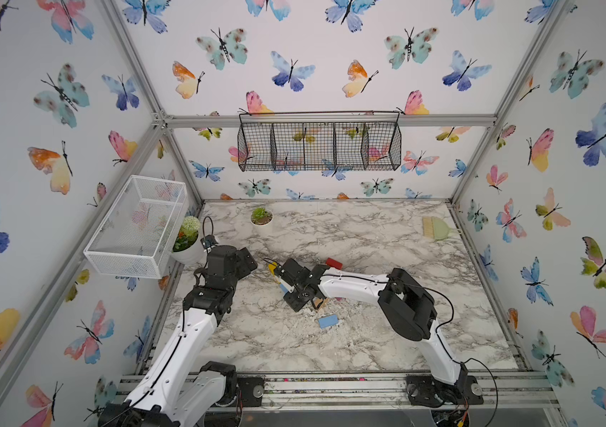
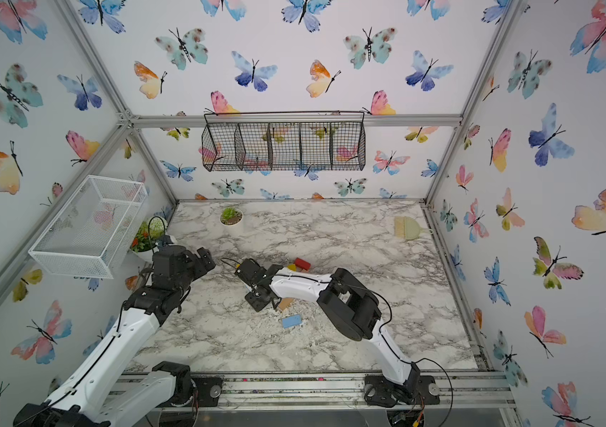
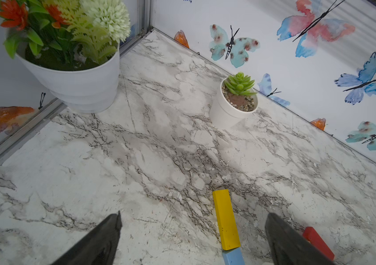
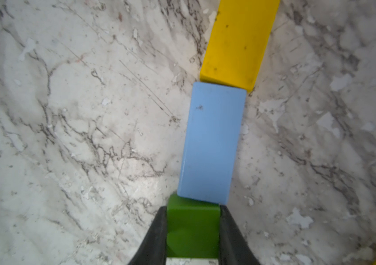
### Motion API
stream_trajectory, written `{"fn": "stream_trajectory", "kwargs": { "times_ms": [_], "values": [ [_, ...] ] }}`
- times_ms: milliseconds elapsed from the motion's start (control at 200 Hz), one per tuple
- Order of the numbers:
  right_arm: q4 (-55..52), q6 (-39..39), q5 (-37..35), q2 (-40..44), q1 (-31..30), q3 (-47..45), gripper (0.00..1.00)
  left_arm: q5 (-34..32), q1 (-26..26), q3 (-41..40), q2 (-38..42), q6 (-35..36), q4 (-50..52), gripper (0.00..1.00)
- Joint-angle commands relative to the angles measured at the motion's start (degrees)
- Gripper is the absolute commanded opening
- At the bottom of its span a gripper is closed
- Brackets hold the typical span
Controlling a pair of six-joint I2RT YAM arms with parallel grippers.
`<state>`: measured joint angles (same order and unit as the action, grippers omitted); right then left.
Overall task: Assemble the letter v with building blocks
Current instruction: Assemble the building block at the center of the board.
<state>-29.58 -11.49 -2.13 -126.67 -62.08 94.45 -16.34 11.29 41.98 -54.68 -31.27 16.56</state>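
My right gripper (image 4: 192,207) is shut on a green cube (image 4: 192,229) low over the marble table (image 1: 368,332). The cube's far edge meets the end of a light-blue bar (image 4: 212,142), which lies end to end with a yellow bar (image 4: 239,41). In both top views the right gripper (image 1: 291,295) covers this line; only the yellow bar's tip (image 1: 272,267) and a bit of the light-blue bar show. My left gripper (image 3: 194,215) is open and empty, hovering just left of the yellow bar (image 3: 226,220). A red bar (image 1: 334,264), a tan bar (image 1: 320,304) and another light-blue bar (image 1: 328,321) lie loose near the right arm.
A white flower pot (image 1: 187,240) and a small succulent pot (image 1: 261,217) stand at the back left. A green hand brush (image 1: 436,228) lies at the back right. A white wire basket (image 1: 135,225) hangs on the left wall, a black one (image 1: 319,146) on the back wall.
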Motion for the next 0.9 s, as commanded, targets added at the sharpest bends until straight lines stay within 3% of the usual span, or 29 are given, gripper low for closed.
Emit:
{"fn": "stream_trajectory", "kwargs": {
  "times_ms": [0, 786, 896],
  "values": [
    [-2.09, -0.19, 0.88, -2.44, -0.49, 0.47, 0.24, 0.10, -0.30, -0.23, 0.89, 0.36, -0.03, 0.99],
    [-3.80, -1.87, -4.20, -4.11, -0.49, 2.76, 0.25, 0.16, -0.28, -0.23, 1.11, 0.42, 0.03, 0.98],
    [-3.92, -2.13, -4.37, -4.05, -0.49, 2.75, 0.30, 0.16, -0.29, -0.23, 1.09, 0.42, 0.05, 0.98]
  ]
}}
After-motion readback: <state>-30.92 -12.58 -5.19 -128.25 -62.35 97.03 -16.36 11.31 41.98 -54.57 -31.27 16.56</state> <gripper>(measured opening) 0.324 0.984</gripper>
